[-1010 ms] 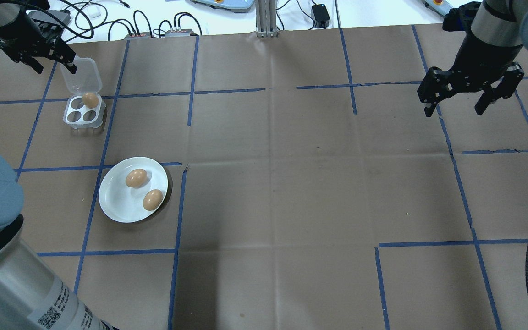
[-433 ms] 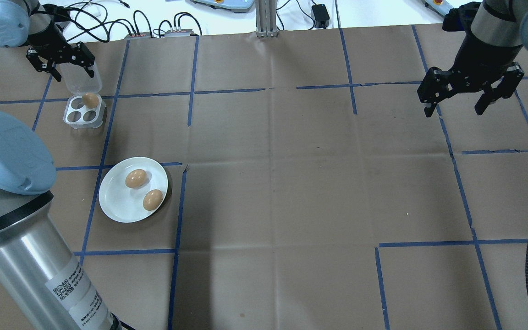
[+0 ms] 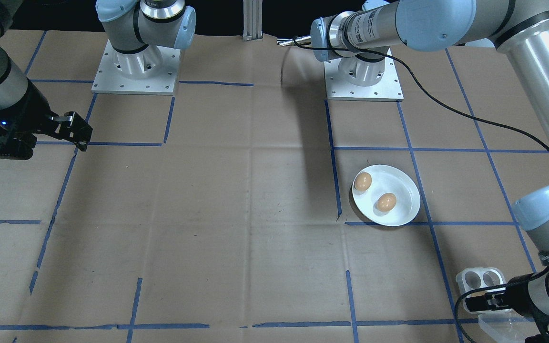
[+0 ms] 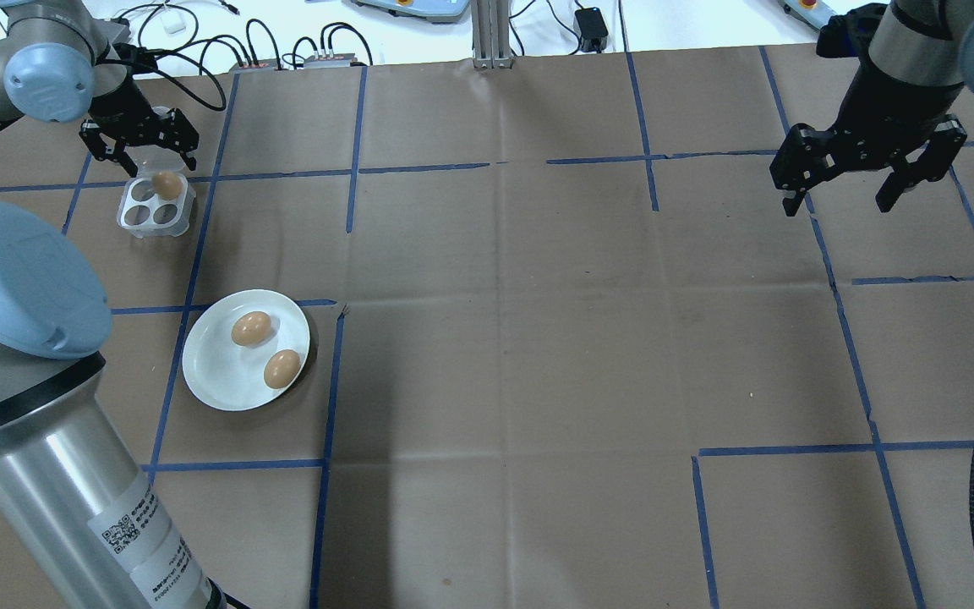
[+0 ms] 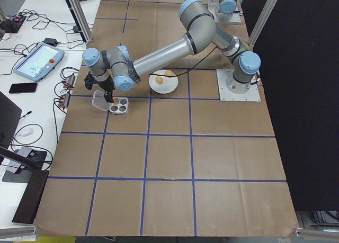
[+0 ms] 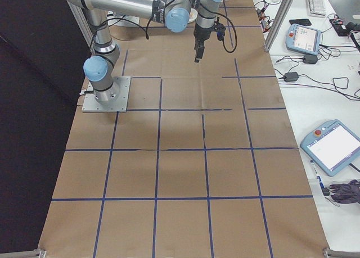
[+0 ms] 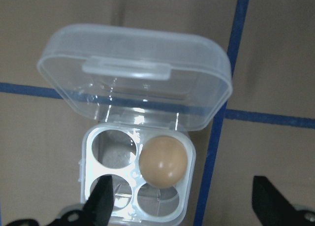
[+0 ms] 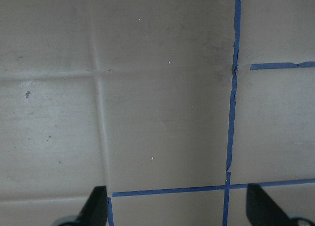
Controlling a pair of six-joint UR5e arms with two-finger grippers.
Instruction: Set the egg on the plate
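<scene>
Egg (image 4: 167,183) number three is sitting in the far-right cup of the clear tray (image 4: 155,207) as our left gripper (image 4: 139,150), jaws spread wide and empty, is swinging in above it from the table's far corner. We are leaving the right gripper (image 4: 866,174) open and idle. Two eggs are lying on the plate (image 4: 215,380), with room near its rim.

the overhead camera looks forward and down from behind the robot, the front one faces it steeply from across the table, and both catch the plate (image 4: 246,350) and the egg tray (image 4: 155,206). two more look along the table from either end, set far back. each wrist camera stares straight down from close, the left at the tray, the right at bare taped paper (image 8: 162,113).
</scene>
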